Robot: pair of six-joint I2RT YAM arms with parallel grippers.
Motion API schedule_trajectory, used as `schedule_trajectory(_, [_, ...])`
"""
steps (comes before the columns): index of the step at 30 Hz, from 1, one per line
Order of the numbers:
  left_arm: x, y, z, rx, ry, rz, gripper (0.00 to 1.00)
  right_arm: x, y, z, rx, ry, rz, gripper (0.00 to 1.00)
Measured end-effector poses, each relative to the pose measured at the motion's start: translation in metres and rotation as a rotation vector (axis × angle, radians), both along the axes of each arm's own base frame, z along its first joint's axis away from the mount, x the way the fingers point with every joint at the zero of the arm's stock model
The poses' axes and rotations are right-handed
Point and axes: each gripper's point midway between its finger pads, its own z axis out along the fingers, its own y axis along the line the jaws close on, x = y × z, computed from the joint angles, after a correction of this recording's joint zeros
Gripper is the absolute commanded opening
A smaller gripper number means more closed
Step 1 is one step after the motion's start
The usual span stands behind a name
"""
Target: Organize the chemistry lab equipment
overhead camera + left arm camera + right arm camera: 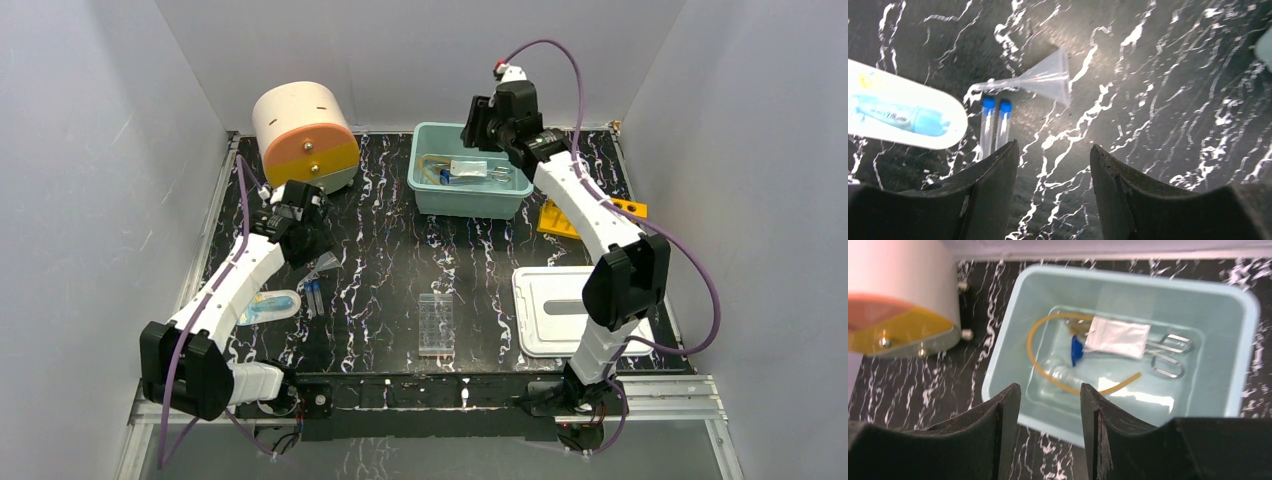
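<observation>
Holding one tan tube, one white packet, one pair of metal tongs (1173,357) and one blue-footed cylinder (1075,350), the pale blue tub (1128,277) sits at the counter's (380,260) far side; the right hand (1050,390) hovers above its near rim, jaws apart and empty. Under the left hand (1053,147), likewise wide and empty, one clear funnel (1045,77) lies on its side, stem pointing left in the wrist view, beside two blue-capped thin tubes (995,125) lying parallel, caps away from the hand. One clear well plate (436,325) lies near the front edge, lengthwise front to back.
</observation>
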Motion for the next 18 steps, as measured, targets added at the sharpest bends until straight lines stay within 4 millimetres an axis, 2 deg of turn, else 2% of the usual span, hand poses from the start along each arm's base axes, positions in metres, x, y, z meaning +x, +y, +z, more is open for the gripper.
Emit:
schedule_trajectory(2, [-0.009,0.005,-0.008,0.011,0.025,0.015,0.55,-0.015,0.011,-0.01,0.0,0.025,0.044,0.56])
schedule_trajectory(5, [-0.019,0.012,-0.022,0.025,0.061,0.028,0.55,-0.033,0.028,-0.034,-0.01,0.08,0.102,0.56])
schedule_trajectory(10, [-0.015,0.008,-0.029,-0.042,0.074,0.021,0.59,-0.058,0.048,-0.068,-0.027,0.161,0.176,0.56])
schedule_trajectory(14, [-0.006,0.001,-0.04,-0.068,0.11,0.018,0.56,-0.07,0.059,-0.077,-0.023,0.178,0.221,0.56])
schedule_trajectory(18, [0.008,-0.003,-0.052,-0.061,0.158,0.02,0.48,-0.082,0.071,-0.08,-0.013,0.18,0.275,0.56])
